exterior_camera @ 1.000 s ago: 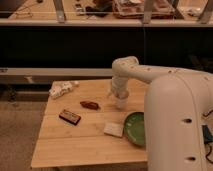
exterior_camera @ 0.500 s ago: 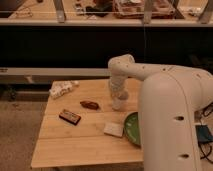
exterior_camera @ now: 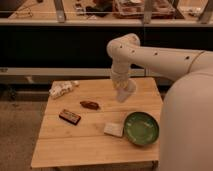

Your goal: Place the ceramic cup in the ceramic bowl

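Wooden table [exterior_camera: 85,147] before dark counter. Gripper [exterior_camera: 122,88] at arm end, centre-right of frame, over table's far side; grip state: shut, holding the white cup. White cup [exterior_camera: 126,96] apparently right at gripper tip, up-left of green bowl [exterior_camera: 141,128], apart from it. Cup likely light, rigid, glaze-slick, chippable. Best hold: pinch across rim wall. Set down gently.

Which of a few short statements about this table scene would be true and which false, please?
1. The ceramic bowl holds nothing. True.
2. The gripper hangs over the bowl. False: it is at the table's far side, at the ceramic cup, beyond the bowl.
3. A pale block lies just left of the bowl. True.
4. The dark bar lies in the bowl. False: it lies on the table, left of the block.
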Motion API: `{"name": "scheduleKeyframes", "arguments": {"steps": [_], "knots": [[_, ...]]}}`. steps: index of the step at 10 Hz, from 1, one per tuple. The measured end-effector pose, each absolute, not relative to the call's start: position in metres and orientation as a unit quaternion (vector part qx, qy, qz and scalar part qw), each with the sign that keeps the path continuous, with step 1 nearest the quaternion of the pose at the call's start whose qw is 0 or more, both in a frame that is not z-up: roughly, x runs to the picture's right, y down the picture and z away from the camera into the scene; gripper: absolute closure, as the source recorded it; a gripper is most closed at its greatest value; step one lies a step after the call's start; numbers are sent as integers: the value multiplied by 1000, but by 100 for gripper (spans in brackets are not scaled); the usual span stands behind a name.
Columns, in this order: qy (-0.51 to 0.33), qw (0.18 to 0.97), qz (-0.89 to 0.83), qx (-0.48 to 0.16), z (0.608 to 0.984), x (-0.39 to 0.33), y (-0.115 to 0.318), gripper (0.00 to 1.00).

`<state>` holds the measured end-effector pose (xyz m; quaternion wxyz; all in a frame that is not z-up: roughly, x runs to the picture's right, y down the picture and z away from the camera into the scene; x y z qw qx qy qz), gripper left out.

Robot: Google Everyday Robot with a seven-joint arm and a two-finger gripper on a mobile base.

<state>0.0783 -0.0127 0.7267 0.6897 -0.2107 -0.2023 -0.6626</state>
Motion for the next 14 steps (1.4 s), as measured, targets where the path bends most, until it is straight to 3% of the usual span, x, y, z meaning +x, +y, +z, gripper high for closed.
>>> {"name": "scheduleKeyframes", "arguments": {"steps": [2, 6, 8, 14], "knots": [[-193, 699, -646, -237, 687, 91, 13, 100], [-206, 733, -585, -279, 650, 106, 90, 100], [-194, 750, -556, -299, 648, 129, 116, 100], [-186, 777, -525, -294, 685, 159, 122, 100]]}}
